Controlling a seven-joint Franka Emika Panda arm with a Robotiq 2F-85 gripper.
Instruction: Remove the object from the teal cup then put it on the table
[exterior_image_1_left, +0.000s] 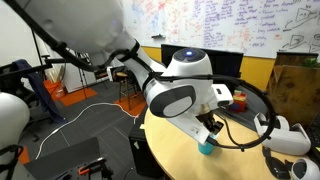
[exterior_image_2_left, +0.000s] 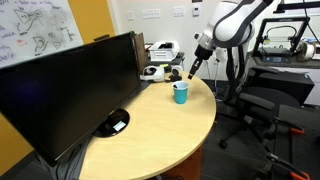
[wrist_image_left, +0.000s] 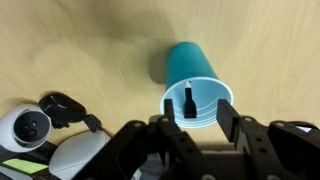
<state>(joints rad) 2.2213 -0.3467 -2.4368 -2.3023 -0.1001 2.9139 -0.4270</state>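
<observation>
We see the gripper (wrist_image_left: 193, 122) over the teal cup (wrist_image_left: 188, 65) on the table (wrist_image_left: 70, 40), jaws partly apart, empty. The object (wrist_image_left: 188, 100) stands inside the cup.

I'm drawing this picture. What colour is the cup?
The cup is teal, shown best in the wrist view.

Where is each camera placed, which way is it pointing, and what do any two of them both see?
An exterior view: sits close beside the arm, looking past it down at the gripper above the teal cup on the table.
An exterior view: sits across the table beside a monitor, facing the teal cup, gripper and arm.
Wrist view: looks straight down into the teal cup, the object inside; the gripper shows open jaws at the bottom edge.
Shared: all three show the teal cup and gripper.
</observation>
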